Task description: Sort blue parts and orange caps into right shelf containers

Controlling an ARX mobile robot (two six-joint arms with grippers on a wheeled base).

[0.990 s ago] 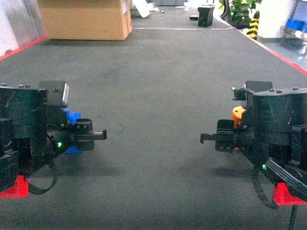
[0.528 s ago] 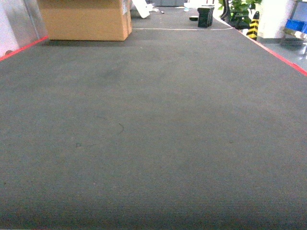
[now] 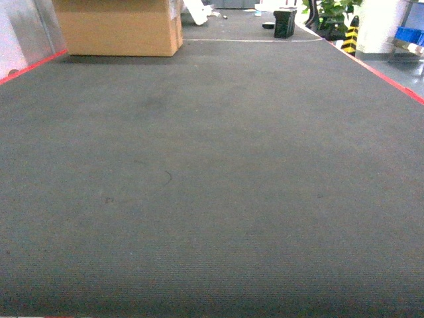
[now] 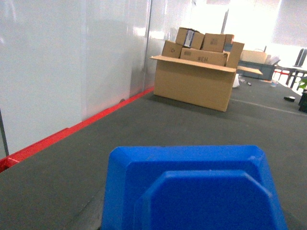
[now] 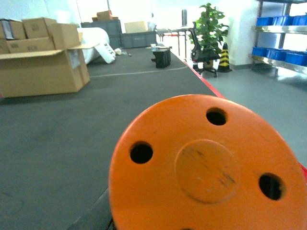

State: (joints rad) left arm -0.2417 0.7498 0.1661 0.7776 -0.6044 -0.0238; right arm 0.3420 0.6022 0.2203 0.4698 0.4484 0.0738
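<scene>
You cannot tell whether either of your grippers is wide or narrow, but each is holding something. In the left wrist view a blue part (image 4: pixel 194 189) fills the lower frame right in front of the lens, with a raised octagonal face on a bevelled body. In the right wrist view an orange cap (image 5: pixel 206 167) sits just as close, its round face showing a central disc and small holes around it. Your head view shows only the dark grey carpet (image 3: pixel 212 185) edged by red floor tape (image 3: pixel 374 66), with a large cardboard box (image 3: pixel 116 26) at the far left. Beyond the cap, on the far right, blue containers (image 5: pixel 277 20) sit on a metal shelf (image 5: pixel 280 29), well apart from both arms.
</scene>
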